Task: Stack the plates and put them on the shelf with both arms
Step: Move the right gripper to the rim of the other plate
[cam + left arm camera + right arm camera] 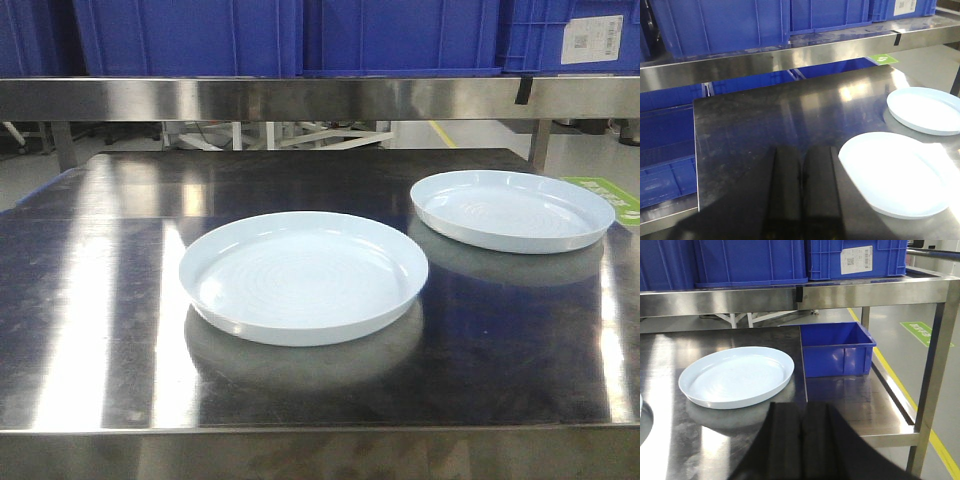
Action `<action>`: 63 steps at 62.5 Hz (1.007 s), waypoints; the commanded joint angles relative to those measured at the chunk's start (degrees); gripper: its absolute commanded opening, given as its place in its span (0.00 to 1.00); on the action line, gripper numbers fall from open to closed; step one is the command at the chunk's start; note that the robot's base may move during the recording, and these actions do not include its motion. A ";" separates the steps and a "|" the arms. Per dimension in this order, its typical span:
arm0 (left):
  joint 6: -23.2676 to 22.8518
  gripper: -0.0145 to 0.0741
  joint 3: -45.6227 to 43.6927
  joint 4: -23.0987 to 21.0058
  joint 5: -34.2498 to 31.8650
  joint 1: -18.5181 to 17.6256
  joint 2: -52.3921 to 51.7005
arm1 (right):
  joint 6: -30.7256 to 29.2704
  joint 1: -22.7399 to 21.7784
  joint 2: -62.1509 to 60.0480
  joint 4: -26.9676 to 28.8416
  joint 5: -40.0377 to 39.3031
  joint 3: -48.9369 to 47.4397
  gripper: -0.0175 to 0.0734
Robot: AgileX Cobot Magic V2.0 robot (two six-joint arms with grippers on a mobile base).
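Right now two plates lie flat on the steel tabletop, apart and unstacked: the near plate sits by the front edge and the far plate sits further back to the right. One shelf runs above and behind them, carrying at least three blue crates. A single blue crate sits lower, off the table's right side. The left gripper and right gripper each show two dark fingers drawn together, holding nothing and clear of both plates.
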 commanded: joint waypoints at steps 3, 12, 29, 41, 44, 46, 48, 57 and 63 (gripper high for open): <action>-1.14 0.27 -0.16 0.06 -5.40 -0.33 -0.43 | -0.23 -0.21 -0.97 0.78 -3.37 -5.36 0.25; -1.14 0.27 -0.07 0.06 -6.21 -0.33 0.90 | -0.23 -0.21 4.05 0.78 2.20 -15.34 0.25; -1.14 0.27 -0.07 0.06 -7.26 -0.33 1.28 | -0.28 0.99 30.04 0.78 17.42 -41.26 0.25; -1.14 0.27 -0.07 0.06 -7.26 -0.33 1.28 | -0.28 1.05 50.35 0.78 31.43 -58.27 0.26; -1.14 0.27 -0.07 0.06 -7.26 -0.33 1.28 | -0.28 1.05 55.01 0.72 34.87 -62.13 0.26; -1.14 0.27 -0.07 0.06 -7.26 -0.33 1.28 | -0.28 1.05 57.77 0.73 36.57 -64.15 0.26; -1.14 0.27 -0.07 0.06 -7.26 -0.33 1.28 | -0.28 1.05 61.01 0.73 38.33 -66.60 0.26; -1.14 0.27 -0.07 0.06 -7.16 -0.33 1.28 | -0.33 1.05 73.40 0.73 43.13 -75.20 0.37; -1.14 0.27 -0.07 -0.04 -7.16 -0.33 1.28 | -0.33 1.05 80.07 0.73 45.19 -80.02 0.54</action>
